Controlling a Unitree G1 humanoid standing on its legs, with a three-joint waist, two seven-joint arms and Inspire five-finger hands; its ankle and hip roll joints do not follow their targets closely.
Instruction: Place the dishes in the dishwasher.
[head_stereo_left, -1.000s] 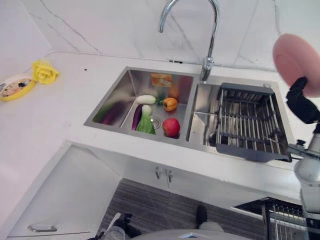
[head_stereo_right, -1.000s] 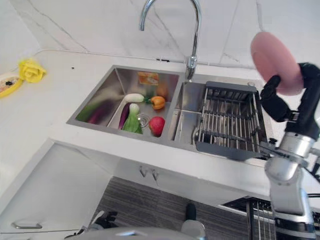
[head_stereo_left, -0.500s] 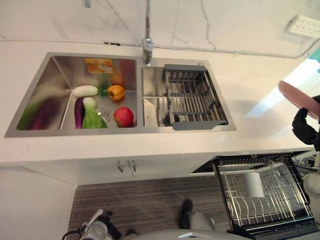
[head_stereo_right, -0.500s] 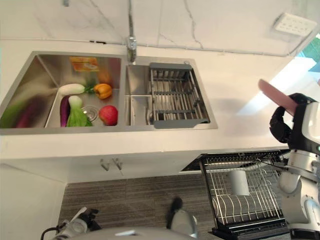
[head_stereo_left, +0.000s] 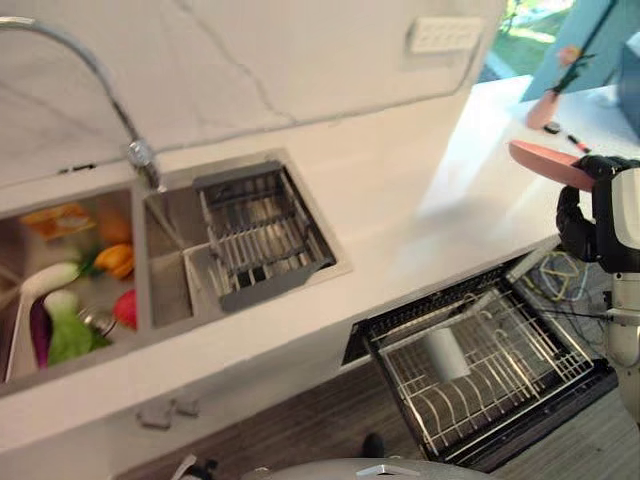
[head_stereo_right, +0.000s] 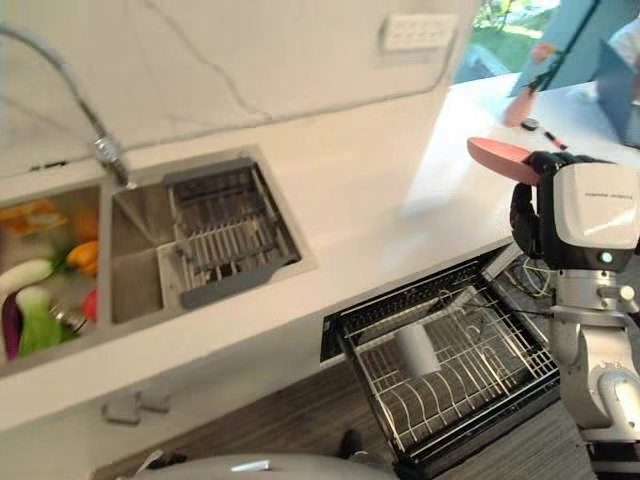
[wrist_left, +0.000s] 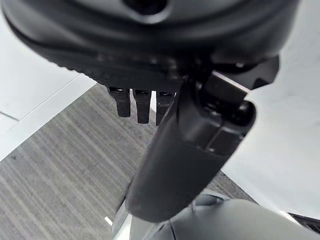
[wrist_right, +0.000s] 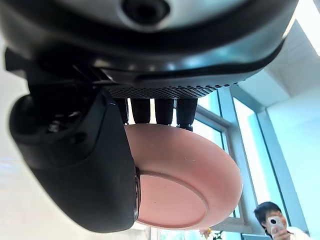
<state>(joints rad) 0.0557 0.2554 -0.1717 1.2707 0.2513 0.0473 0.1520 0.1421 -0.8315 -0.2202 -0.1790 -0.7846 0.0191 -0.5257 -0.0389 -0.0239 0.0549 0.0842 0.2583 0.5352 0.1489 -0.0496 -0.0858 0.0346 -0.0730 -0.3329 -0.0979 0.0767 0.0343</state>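
Gripping a pink plate between thumb and curled fingers, the right hand holds it raised above the open dishwasher rack, beside the white counter. Left hand: fingers straight, nothing held, over striped floor.

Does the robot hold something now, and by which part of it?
The right hand holds a pink plate by its rim, thumb against the underside, fingers behind. The left hand holds nothing.
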